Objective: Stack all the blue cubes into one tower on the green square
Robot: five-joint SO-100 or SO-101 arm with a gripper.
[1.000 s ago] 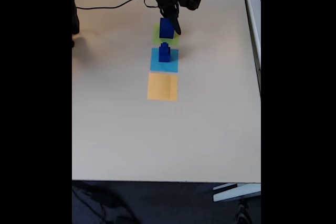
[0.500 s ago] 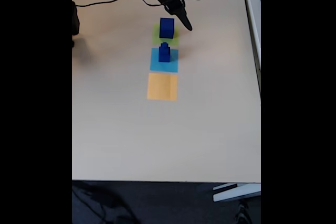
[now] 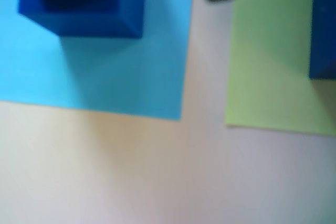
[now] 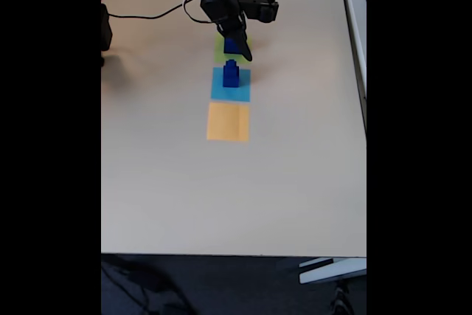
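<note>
Blue cubes: largest (image 4: 231,46) sitting on the green square (image 4: 220,51); two smaller (image 4: 231,74) standing stacked on the adjacent light-blue square (image 4: 218,90).

Worktop (image 4: 295,182): pale beige, matte, mostly bare across its near half in the fixed view. Light-blue square (image 4: 231,84) lies flat on it near the far end; in the wrist view the same patch (image 3: 105,77) shows a sharp corner against the pale surface. Orange square (image 4: 228,122) just beside the light-blue one on the near side, a thin gap between them. Thin black cable (image 4: 147,12) trails over the far left part. Dark floor (image 4: 221,285) below the near edge.
</note>
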